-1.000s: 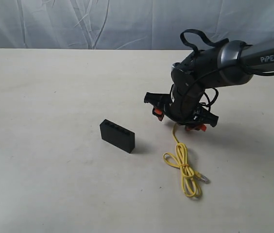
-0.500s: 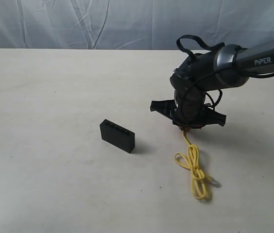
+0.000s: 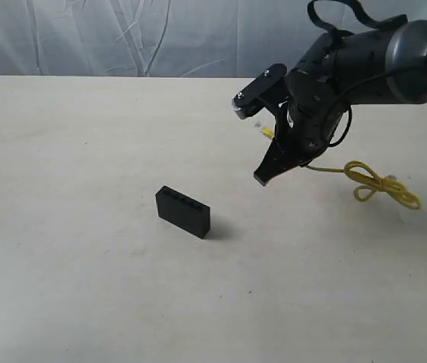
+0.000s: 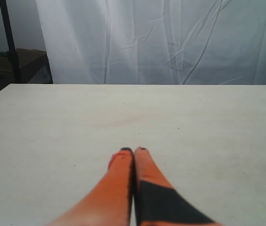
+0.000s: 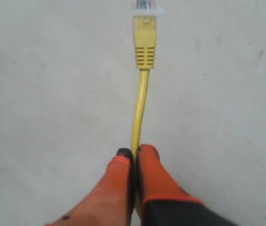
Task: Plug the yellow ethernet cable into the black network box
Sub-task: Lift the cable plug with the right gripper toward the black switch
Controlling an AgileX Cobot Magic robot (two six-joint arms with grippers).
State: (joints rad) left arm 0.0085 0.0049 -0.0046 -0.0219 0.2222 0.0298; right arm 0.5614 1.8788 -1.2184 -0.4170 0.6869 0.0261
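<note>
The right gripper (image 5: 133, 151), pinching the yellow ethernet cable (image 5: 140, 101) behind its plug (image 5: 145, 42), had lifted off the table (image 3: 85, 265) and dragged the loops (image 3: 380, 184) rightward, ready to approach the black network box (image 3: 182, 212).

One yellow ethernet cable (image 5: 141, 94), one black network box (image 3: 182, 212), one worktop (image 3: 85, 287) beneath them, and two sets of jaws, left and right.

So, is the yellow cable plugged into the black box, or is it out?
Out. The right gripper holds the cable just behind its plug, in the air, well apart from the box.
</note>
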